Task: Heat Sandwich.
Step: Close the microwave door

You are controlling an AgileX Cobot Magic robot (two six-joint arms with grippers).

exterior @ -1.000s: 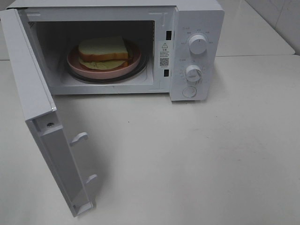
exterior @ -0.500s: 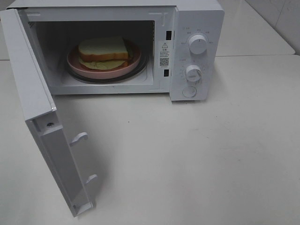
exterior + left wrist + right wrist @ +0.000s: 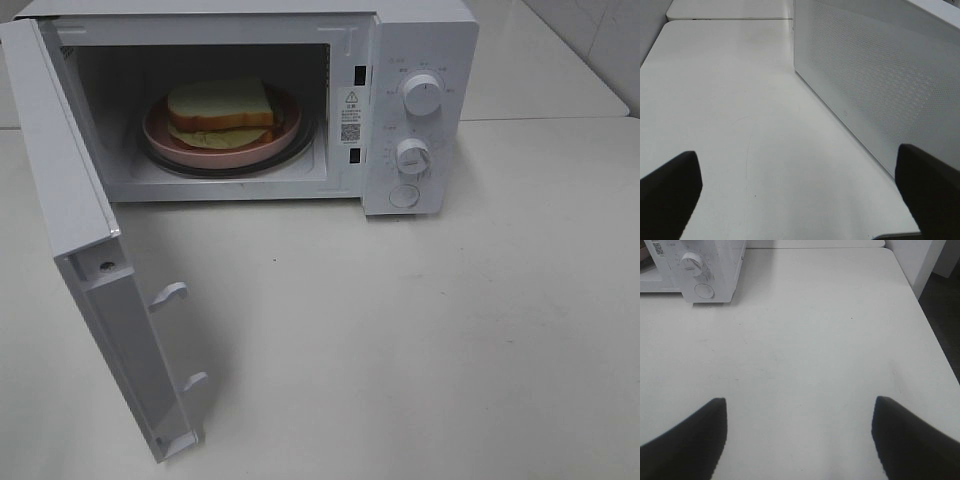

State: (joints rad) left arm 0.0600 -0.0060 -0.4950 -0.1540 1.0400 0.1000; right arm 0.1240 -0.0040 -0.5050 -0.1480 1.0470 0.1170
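The sandwich (image 3: 220, 108), white bread with brown crust and a pale green layer, lies on a round pink plate (image 3: 285, 133) inside the white microwave (image 3: 420, 30). The microwave door (image 3: 80, 250) stands wide open to the left; its outer perforated face shows in the left wrist view (image 3: 875, 75). My left gripper (image 3: 800, 195) is open and empty above the bare table beside the door. My right gripper (image 3: 800, 435) is open and empty over the table, to the right of the microwave's control panel (image 3: 700, 270). Neither gripper shows in the exterior high view.
The microwave has two knobs (image 3: 422, 95) (image 3: 411, 155) and a round button (image 3: 404, 196) on its right panel. A white table (image 3: 420, 330) stretches in front. The table's right edge (image 3: 930, 325) drops to a dark floor.
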